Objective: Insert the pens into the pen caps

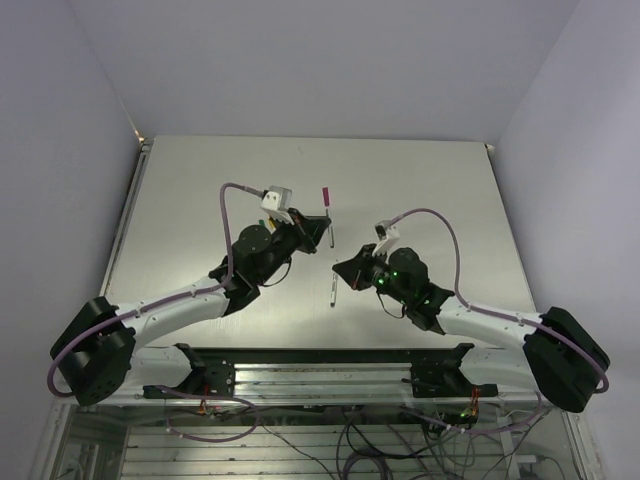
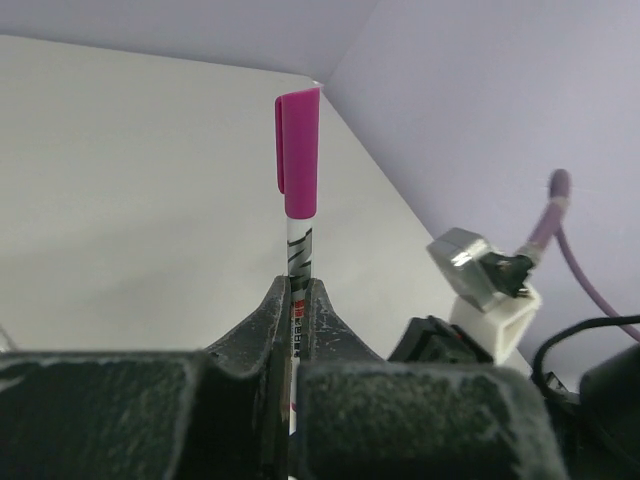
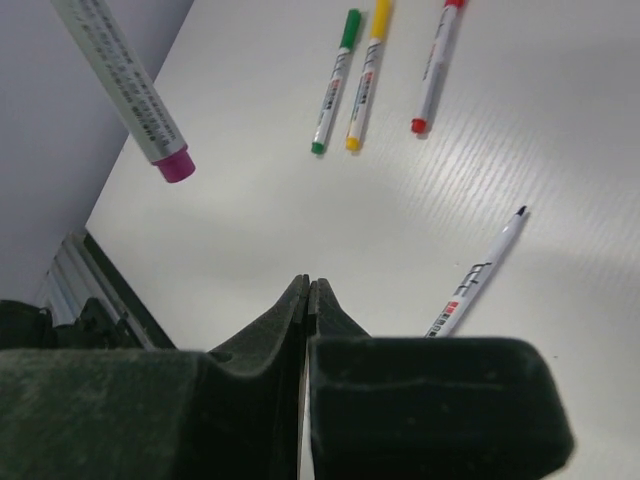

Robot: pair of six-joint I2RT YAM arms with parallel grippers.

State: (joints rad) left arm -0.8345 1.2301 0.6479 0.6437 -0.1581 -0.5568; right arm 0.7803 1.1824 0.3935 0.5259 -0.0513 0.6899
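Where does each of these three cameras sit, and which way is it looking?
Top view: above and behind the arms, looking down on the table; the left arm and right arm both show.
Left wrist: on the left arm, looking along the left pincer, shut on a purple-capped pen.
Right wrist: on the right arm, looking past the shut right pincer at the green pen, yellow pen and red pen lying on the table.
Shared: all three views show the purple-capped pen.

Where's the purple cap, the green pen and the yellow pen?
purple cap (image 2: 298, 150), left wrist view, its middle.
green pen (image 3: 334, 82), right wrist view, mid-barrel.
yellow pen (image 3: 366, 78), right wrist view, mid-barrel.
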